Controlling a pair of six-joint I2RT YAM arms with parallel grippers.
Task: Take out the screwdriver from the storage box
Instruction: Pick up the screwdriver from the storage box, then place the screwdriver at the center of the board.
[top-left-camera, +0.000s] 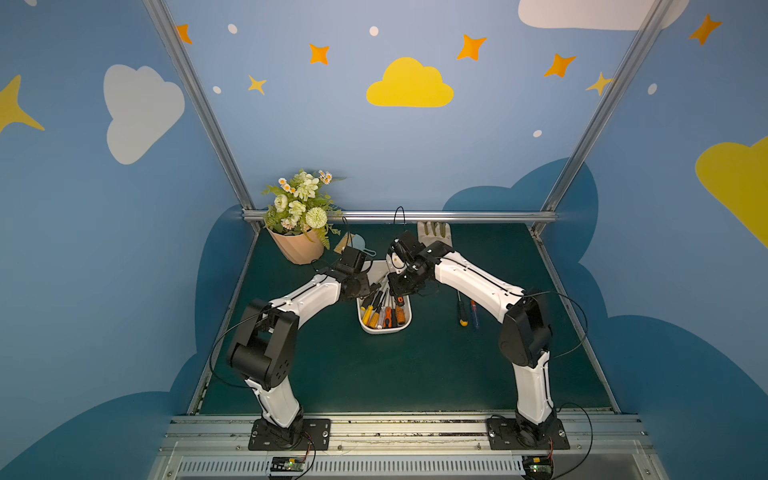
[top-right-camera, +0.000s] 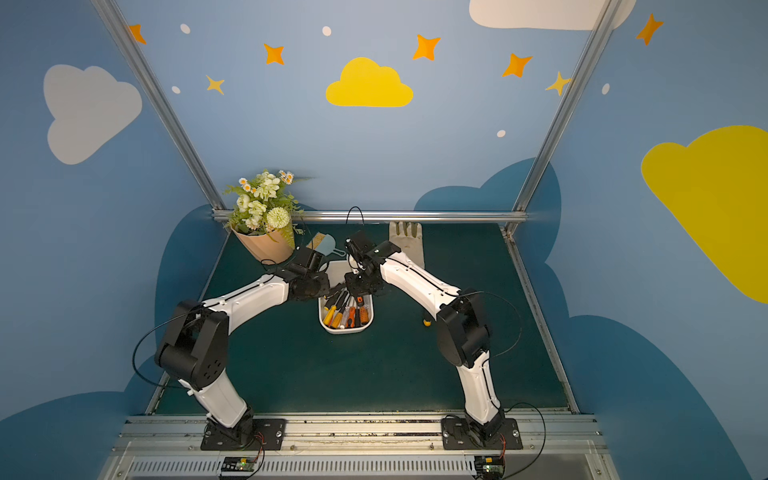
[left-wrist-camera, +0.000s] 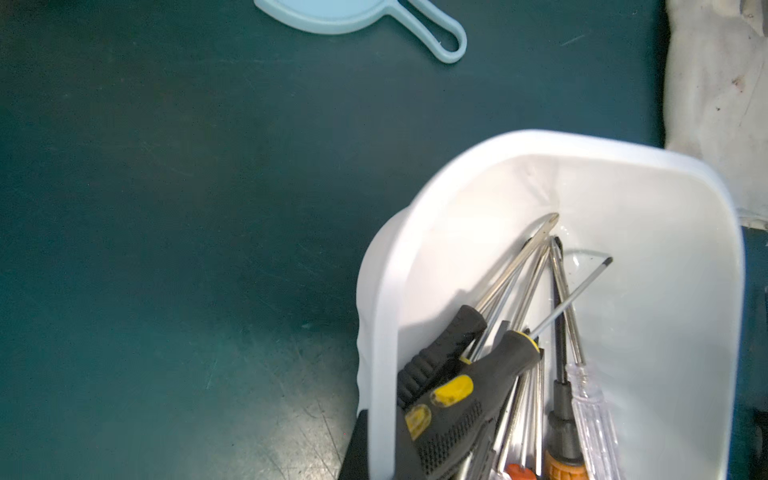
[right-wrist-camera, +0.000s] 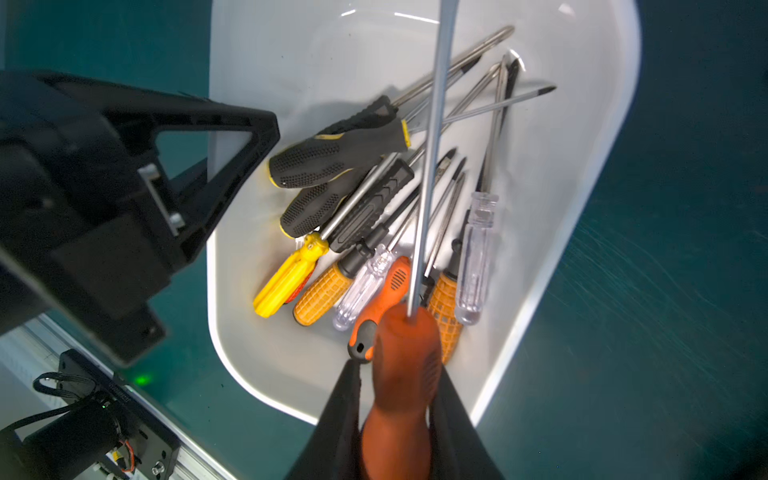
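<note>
The white storage box (top-left-camera: 384, 331) (top-right-camera: 345, 330) sits mid-table and holds several screwdrivers with black, yellow, orange and clear handles (right-wrist-camera: 332, 153). My right gripper (right-wrist-camera: 399, 370) is shut on the orange handle of one screwdriver (right-wrist-camera: 409, 332). That screwdriver is lifted above the pile, its steel shaft pointing over the box. In both top views the right gripper (top-left-camera: 395, 289) hangs over the box's middle. My left gripper (left-wrist-camera: 380, 457) (top-left-camera: 371, 289) is shut on the box's left wall (left-wrist-camera: 384, 332), with one black finger (left-wrist-camera: 357, 449) outside it.
Two screwdrivers (top-left-camera: 461, 309) (top-left-camera: 473, 313) lie on the green mat right of the box. A pale glove (top-left-camera: 434, 232) lies at the back. A peach flower pot (top-left-camera: 295, 247) and a light blue brush and pan (top-left-camera: 361, 245) are at the back left.
</note>
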